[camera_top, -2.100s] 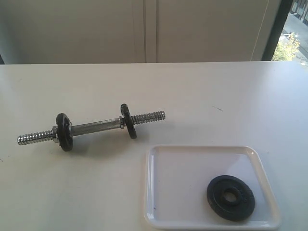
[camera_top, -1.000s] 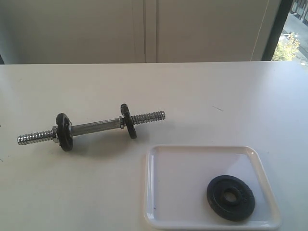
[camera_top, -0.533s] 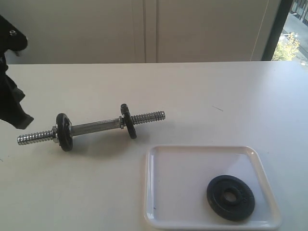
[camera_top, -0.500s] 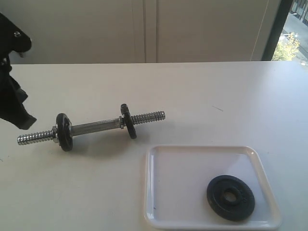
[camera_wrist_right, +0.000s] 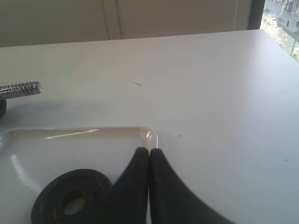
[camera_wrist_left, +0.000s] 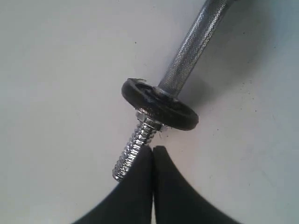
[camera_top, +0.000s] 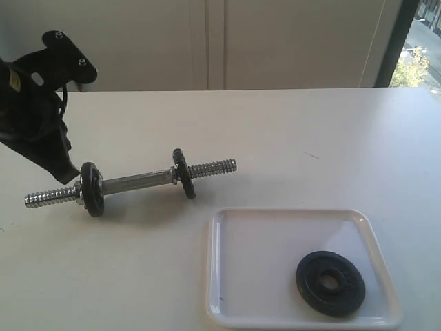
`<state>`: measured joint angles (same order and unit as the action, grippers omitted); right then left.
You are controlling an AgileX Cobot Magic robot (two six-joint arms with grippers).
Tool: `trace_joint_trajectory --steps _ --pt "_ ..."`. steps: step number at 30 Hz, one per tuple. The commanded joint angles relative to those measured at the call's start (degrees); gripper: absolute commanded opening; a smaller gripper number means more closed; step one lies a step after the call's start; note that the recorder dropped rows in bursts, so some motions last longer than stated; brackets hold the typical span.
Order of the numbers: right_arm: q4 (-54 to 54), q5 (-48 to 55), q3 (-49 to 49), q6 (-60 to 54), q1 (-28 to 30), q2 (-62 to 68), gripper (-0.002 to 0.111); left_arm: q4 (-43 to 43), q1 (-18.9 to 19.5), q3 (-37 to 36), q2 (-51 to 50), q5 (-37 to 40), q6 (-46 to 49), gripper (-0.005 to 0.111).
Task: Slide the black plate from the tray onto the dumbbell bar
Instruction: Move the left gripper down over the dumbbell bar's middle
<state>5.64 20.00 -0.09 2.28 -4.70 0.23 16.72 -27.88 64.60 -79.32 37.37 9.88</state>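
The black plate (camera_top: 331,283) (camera_wrist_right: 71,201) lies flat in the white tray (camera_top: 275,234) (camera_wrist_right: 56,140), toward its near right corner. The chrome dumbbell bar (camera_top: 134,182) (camera_wrist_left: 194,42) rests on the table to the left, carrying two smaller black discs (camera_top: 91,189) (camera_top: 183,173). My left gripper (camera_top: 65,172) (camera_wrist_left: 153,148) hangs shut and empty well above the bar's left threaded end (camera_wrist_left: 133,151) and the left disc (camera_wrist_left: 161,109). My right gripper (camera_wrist_right: 149,151) is shut and empty raised in front of the tray's near side; it does not show in the exterior view.
The white table (camera_top: 310,138) runs back to a pale wall. A window strip (camera_top: 417,41) is at the far right. The bar's right threaded end (camera_top: 213,167) (camera_wrist_right: 21,88) points right, beyond the tray's far side.
The left arm has come in from the left edge and moved right, now hanging over the bar's left end. The plate, tray and bar have not moved.
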Motion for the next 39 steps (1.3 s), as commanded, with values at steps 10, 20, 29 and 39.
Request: trace_joint_trajectory --steps 10,20,29,39 --pt "-0.10 -0.41 0.09 0.14 -0.42 -0.23 0.000 -8.10 -0.27 17.62 -9.87 18.08 14.58 0.000" --pt "-0.10 -0.41 0.09 0.14 -0.42 -0.23 0.000 -9.97 -0.27 22.80 -15.23 19.11 19.86 0.000" --pt "-0.10 -0.41 0.09 0.14 -0.42 -0.23 0.000 -9.85 -0.27 22.80 -19.10 12.47 23.59 0.000" --pt "-0.10 -0.41 0.09 0.14 -0.42 -0.23 0.000 -9.85 -0.27 22.80 -21.46 10.39 29.21 0.009"
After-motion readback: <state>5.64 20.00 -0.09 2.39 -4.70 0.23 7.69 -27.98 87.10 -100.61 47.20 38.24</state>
